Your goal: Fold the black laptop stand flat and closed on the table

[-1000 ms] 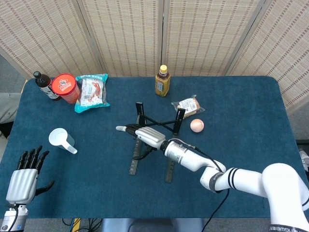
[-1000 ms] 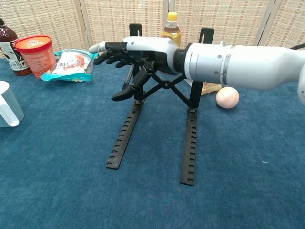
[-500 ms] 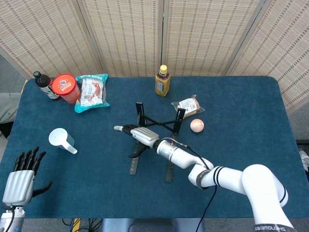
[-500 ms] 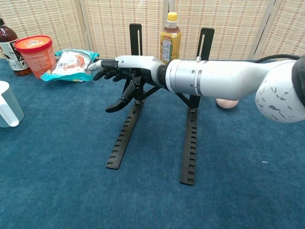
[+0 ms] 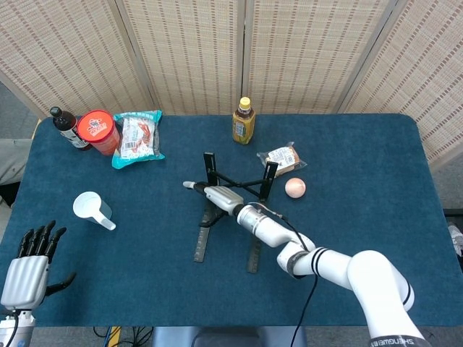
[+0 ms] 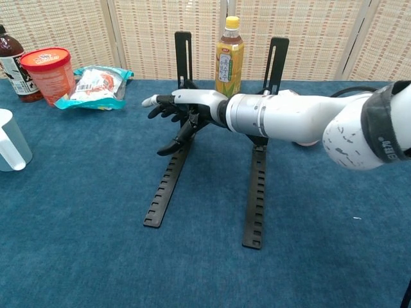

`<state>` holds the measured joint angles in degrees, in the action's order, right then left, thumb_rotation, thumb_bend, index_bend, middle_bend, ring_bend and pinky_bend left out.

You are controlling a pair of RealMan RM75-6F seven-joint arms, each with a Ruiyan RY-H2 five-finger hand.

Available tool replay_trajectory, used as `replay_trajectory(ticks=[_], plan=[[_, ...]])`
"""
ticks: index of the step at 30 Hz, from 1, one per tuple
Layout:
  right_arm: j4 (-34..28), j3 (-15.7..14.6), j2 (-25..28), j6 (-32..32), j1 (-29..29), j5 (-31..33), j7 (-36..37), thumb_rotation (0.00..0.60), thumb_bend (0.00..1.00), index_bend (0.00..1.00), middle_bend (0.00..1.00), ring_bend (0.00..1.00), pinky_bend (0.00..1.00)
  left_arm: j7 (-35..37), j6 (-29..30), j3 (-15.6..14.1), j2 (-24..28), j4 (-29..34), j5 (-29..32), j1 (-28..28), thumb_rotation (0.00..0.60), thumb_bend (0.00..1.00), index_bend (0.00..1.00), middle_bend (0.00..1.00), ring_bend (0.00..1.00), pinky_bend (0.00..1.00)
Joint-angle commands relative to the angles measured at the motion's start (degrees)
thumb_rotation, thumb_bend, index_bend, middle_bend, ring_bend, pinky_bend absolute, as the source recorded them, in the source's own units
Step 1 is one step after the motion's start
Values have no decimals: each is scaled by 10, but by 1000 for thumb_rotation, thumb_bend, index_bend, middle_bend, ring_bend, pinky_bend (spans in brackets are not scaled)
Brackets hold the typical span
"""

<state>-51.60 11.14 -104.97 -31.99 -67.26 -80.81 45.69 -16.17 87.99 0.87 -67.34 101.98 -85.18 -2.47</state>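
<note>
Right robot hand (spread) at laptop stand

I see even, bright overhead lighting in both views, with no hard shadows on the blue table. The stand throws only a faint, soft shadow beside its rails. Mild sheen on the white forearm, not blown out. Head view is sharp across the frame. In the chest view the nearest part of the arm at the right edge looks slightly soft, and the screen shows no moiré that I can make out.
</note>
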Motion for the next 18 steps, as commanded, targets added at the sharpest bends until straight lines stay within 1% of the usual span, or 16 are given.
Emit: replay_trajectory(ticks=[1,6,10,14,18], plan=[[19,5,-11,9,-3,6,4,600,111,0,117,0,1,1,1,0,0,-1,1,1,600,135,108,18,0,0],[35,8,-20,11,-3,8,4,600,111,0,117,0,0,2,2,1,0,-2,1,2,600,135,109,18,0,0],[17,7,-8,-1,1,-1,10,600,111,0,117,0,0,2,4,1,0,-4,1,4,600,135,109,18,0,0],[-54,0,41,-54,20,-34,23,600,111,0,117,0,0,2,1,2,-2,-6,3,4,600,135,108,19,0,0],[-144,-7,112,-114,45,-64,15,600,111,0,117,0,0,2,-5,3,-4,-7,2,0,600,135,109,19,0,0]])
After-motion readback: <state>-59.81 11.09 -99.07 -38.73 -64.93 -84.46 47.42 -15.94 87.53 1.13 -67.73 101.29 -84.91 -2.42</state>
